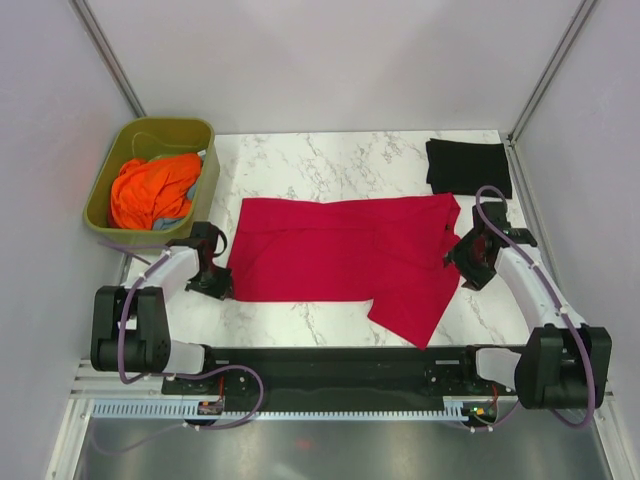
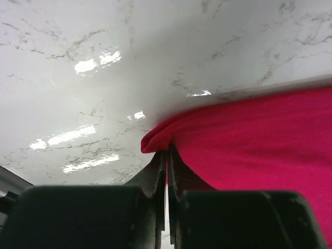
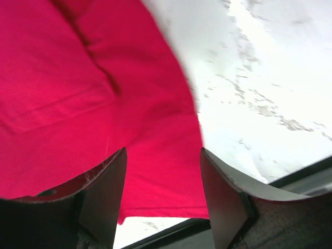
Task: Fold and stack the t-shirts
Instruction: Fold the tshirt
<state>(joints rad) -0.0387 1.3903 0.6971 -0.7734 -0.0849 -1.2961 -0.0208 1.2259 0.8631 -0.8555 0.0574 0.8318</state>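
Crimson t-shirt (image 1: 340, 250) lies spread flat on the marble table (image 1: 330, 160), one sleeve trailing off its near right corner, as your two arms flank it. At the shirt's left edge the left claw (image 2: 167, 155) is clamped shut on a thin lip of the cloth. At the shirt's right edge the right claw (image 3: 162, 153) hangs with its jaws apart, straddling the hem and gripping nothing.

The bite on the left looks shallow, so a quick lift could let the fabric slip free. If you raise that side before the right claw closes, expect the shirt to drag and twist across the table rather than fold. The wrist view suggests more than one layer under the right claw, and closing on the top one alone would leave the fold crooked. The loose sleeve may bunch under the body as it moves.

The table is glossy white marble that throws back the lights and probably offers little friction to hold the cloth. The black t-shirt (image 1: 468, 166) sits folded just beyond the crimson shirt's far right corner, close enough to that arm to be brushed. An olive tub (image 1: 100, 200) holding orange cloth (image 1: 150, 190) stands off the shirt's far left corner, and plain grey walls (image 1: 300, 60) close in the scene
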